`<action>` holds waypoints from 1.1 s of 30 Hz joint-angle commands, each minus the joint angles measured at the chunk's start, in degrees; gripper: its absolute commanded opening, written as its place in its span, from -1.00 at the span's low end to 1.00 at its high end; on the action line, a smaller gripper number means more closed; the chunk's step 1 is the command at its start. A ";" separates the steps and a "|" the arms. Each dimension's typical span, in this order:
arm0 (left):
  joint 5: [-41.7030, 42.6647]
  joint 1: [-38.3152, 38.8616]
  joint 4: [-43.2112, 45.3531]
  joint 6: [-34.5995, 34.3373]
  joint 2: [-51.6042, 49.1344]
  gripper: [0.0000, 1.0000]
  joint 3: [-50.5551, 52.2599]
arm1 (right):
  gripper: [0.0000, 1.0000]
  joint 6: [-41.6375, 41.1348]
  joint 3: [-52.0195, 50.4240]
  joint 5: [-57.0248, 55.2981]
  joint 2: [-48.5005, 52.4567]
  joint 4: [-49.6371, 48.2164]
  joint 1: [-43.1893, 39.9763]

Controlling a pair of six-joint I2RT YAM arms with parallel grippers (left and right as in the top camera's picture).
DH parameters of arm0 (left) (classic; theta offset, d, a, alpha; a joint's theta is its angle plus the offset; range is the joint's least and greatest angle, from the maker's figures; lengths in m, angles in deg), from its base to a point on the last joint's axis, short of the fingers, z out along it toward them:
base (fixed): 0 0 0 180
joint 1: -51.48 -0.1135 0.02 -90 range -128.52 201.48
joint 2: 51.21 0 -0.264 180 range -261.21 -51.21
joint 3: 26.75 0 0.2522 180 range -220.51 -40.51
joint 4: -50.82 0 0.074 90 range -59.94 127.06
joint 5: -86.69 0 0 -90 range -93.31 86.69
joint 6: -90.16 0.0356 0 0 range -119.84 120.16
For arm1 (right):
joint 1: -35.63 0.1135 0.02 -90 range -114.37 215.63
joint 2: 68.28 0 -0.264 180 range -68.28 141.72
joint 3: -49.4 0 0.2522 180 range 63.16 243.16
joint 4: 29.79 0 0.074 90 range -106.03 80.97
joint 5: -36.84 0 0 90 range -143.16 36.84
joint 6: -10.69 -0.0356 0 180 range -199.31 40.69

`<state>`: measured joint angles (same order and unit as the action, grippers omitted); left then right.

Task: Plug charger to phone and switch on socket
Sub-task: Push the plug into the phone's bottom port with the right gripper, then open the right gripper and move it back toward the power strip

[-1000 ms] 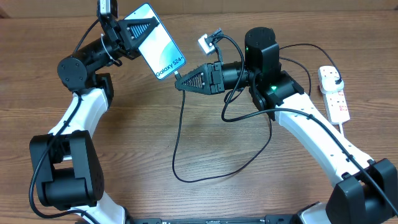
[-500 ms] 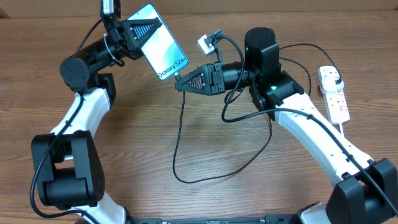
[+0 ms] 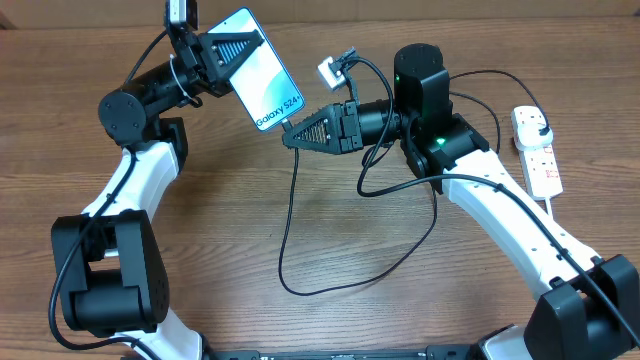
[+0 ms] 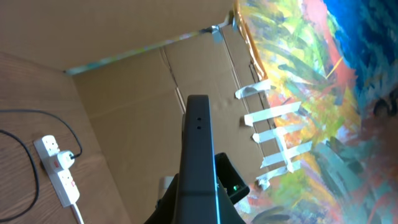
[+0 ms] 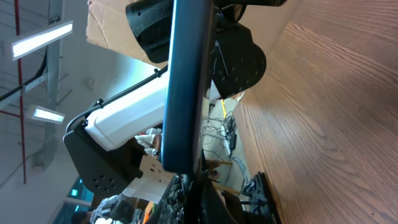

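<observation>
Step in hand was judged to be the mating of connector to phone. The phone (slim, glossy, screen lit pale blue) was found held clear of the table, clamped at its upper end by the left gripper. The right gripper was found closed on the charger tip, right at the phone's lower edge; full seating could not be confirmed. The thin black cable was seen hanging in a loose loop onto the wood-grain top. The socket, a narrow white strip, lay well apart at the right, a white plug already in it. A straight, aligned push was judged necessary next, then a press on the switch.
</observation>
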<state>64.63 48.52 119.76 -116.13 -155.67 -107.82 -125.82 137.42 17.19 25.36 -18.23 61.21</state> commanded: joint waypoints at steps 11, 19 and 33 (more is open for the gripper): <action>8.26 4.79 0.70 2.97 0.72 -0.91 -0.79 | -0.92 0.00 1.25 -2.78 -0.85 -0.72 -0.22; 8.33 4.79 0.68 3.04 0.72 -0.91 -0.79 | -0.92 0.00 1.25 -2.73 -0.85 -0.70 -0.22; 10.64 -2.51 -4.50 7.02 0.72 -0.91 -0.79 | 0.60 0.04 1.25 -2.75 -0.85 -0.70 -1.49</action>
<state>73.88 48.08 114.97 -110.60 -155.67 -107.82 -125.99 137.51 15.20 25.36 -18.58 60.92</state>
